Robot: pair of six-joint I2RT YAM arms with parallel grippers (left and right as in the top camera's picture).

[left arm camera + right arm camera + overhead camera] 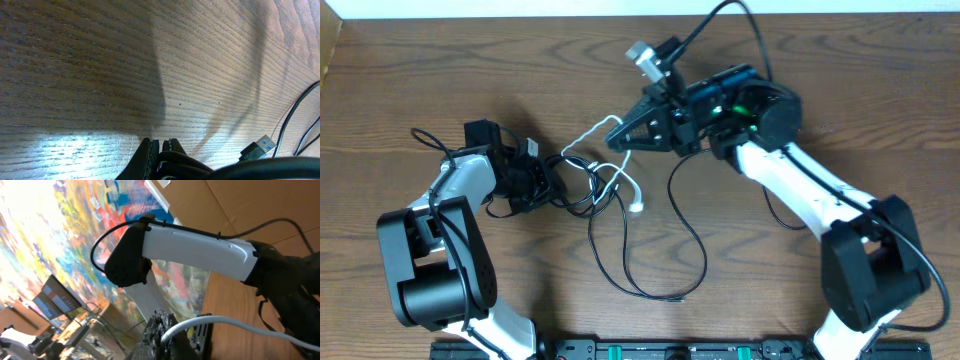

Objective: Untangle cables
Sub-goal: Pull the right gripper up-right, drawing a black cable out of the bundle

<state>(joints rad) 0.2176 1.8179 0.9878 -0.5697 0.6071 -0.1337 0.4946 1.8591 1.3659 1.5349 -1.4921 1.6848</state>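
A: Where were the cables seen?

B: From overhead, the white cable [588, 133] was found near the middle of the worktop [440, 80]. It was bent at the top, and its long run was laid down toward the robot bases, with its plug end [638, 208] pointed that way. The black cable [704, 262] was tangled with it on the left, and 1 long loop was stretched toward the bases.

A: How were the tools found?

B: The right tool [618, 138] was closed on the white cable at its upper bend. The left tool [548, 182] was shut at the knot of black loops. Whether a strand was pinched could not be told.

A: What was shown by 1 view only?

B: In the left wrist view, a USB plug [259, 148] with a blue insert was seen on the wood near the shut fingers [149, 154], angled up to the right. In the right wrist view, the white cable was seen curving off to the right, with a white arm link [195, 247] and a painted wall [65, 225] behind.
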